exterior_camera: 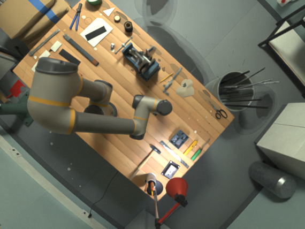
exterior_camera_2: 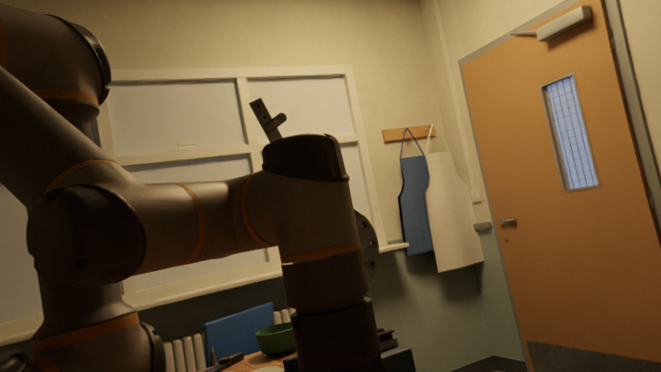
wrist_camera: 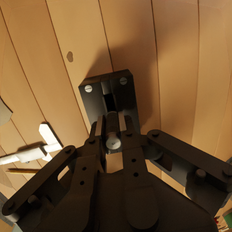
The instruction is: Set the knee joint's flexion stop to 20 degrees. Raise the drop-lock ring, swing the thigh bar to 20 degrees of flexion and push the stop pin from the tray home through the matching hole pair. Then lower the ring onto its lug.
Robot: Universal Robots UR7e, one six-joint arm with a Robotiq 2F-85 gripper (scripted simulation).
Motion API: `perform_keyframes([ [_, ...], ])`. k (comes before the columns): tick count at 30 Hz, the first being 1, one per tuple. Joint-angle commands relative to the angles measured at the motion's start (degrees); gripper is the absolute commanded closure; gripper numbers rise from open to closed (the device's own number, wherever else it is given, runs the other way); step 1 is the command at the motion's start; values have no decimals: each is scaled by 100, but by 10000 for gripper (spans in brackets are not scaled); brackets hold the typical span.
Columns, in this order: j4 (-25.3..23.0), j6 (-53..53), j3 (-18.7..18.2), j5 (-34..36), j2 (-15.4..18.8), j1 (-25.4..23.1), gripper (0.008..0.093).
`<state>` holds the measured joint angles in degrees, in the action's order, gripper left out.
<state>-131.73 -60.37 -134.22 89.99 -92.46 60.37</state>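
Observation:
The middle of the wooden bench carries a small dark tray (wrist_camera: 108, 99) with two screw heads, right under my wrist. I hold the stop pin (wrist_camera: 112, 129), a short grey knurled cylinder, between the fingers of my gripper (wrist_camera: 110, 126), closed on it just over the tray's slot. The knee joint sits in a blue vise (exterior_camera: 141, 63) at the bench's far side, about two hand's widths beyond my arm. Its thigh bar (exterior_camera_2: 266, 120) shows tilted above my wrist in the second side camera. The drop-lock ring is too small to make out.
A metal bin (exterior_camera: 235, 91) of rods stands off the bench's right edge. A hammer (exterior_camera: 145, 160), a ruler, markers and small dark trays (exterior_camera: 178, 139) lie toward the bench's near end. A red lamp (exterior_camera: 176, 188) leans over that corner. Files, pliers and paper lie at the far left.

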Motion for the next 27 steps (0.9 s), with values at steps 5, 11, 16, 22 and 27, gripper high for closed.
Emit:
perform_keyframes([
  [5, 18, 0, 12, 0, -17, 0, 934],
  [11, 70, 0, 33, 1, -49, 0, 934],
  [16, 138, 0, 60, 1, -91, 0, 934],
  [22, 248, 0, 106, 1, -156, 0, 934],
  [27, 363, 0, 155, 1, -223, 0, 934],
])
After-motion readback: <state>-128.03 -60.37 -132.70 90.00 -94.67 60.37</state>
